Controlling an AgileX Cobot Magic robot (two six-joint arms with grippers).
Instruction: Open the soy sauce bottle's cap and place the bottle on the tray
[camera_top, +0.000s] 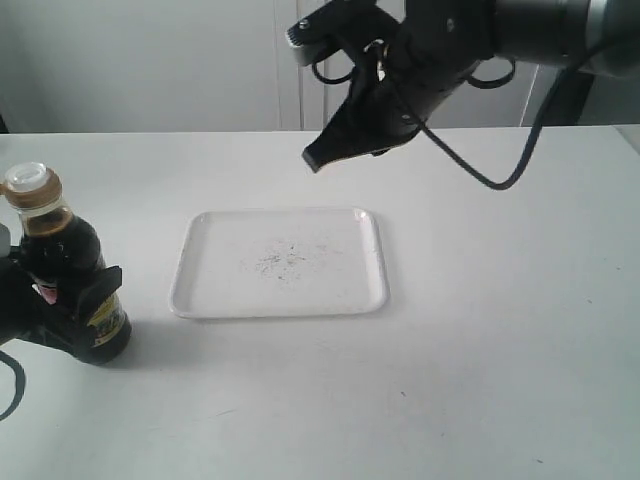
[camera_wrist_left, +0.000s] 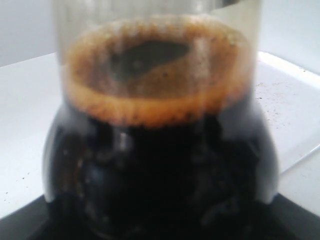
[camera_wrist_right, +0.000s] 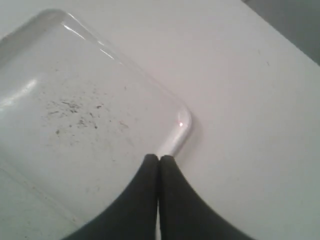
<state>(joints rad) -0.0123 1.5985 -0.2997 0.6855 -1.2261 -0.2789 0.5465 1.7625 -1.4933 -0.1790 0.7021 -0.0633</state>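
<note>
- the white desk (camera_top: 500, 350) carries everything; the exterior view shows it otherwise bare around the two task things.
- the tray (camera_top: 376, 262) lies flat near the middle of the desk, scuffed dark at its centre, with nothing on it, so the placing step is not yet done.
- the right arm hangs above the desk beyond the tray's far right corner; the right end effector (camera_wrist_right: 159, 161) has its two black fingers pressed together with nothing between them, seen in the right wrist view just over the tray's rounded corner.
- the soy sauce bottle (camera_top: 62, 262) stands upright at the desk's left edge, well apart from the tray, dark liquid filling it up into the neck.
- the left end effector (camera_top: 70, 305) is clamped round the bottle's lower body at the label; the left wrist view shows the glass and foamy liquid up close.
- the cap (camera_top: 29, 184) sits on the neck; whether it is flipped open cannot be told from here.
- judged so: the bottle is gripped, while the cap may need opening and the carry to the tray remains.
</note>
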